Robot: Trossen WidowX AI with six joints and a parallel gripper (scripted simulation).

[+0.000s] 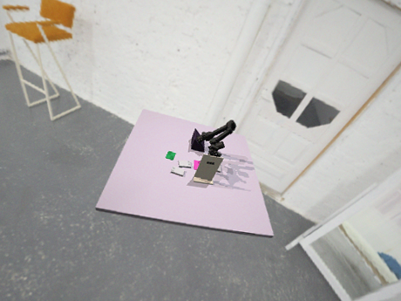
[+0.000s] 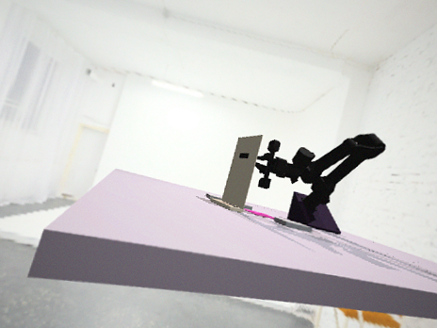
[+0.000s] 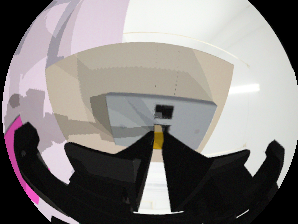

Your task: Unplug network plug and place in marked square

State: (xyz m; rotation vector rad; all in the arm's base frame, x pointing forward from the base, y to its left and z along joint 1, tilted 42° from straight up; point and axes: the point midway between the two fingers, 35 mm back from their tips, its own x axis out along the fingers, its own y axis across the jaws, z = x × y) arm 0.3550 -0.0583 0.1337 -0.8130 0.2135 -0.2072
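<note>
The gripper (image 1: pixel 214 153) (image 2: pixel 259 161) (image 3: pixel 158 134) is closed on what is judged to be the yellow plug (image 3: pixel 158 142), seen between the fingertips at lower centre of the wrist view. The plug is set at the grey socket block (image 3: pixel 195 122); whether it is seated or unlocked cannot be told. If the tab is not fully pressed by this pinch, the latch may be left caught and the grip dragged off. By a slanted pull, the plug could be jammed or the upright panel (image 1: pixel 207 173) (image 2: pixel 241 181) (image 3: pixel 150 72) tipped. At right of the exterior view, the black arm (image 1: pixel 221 135) (image 2: pixel 339 161) is raised and folded at the elbow, its wrist held nearly level, one finger above the other, tips pointed at the panel.
</note>
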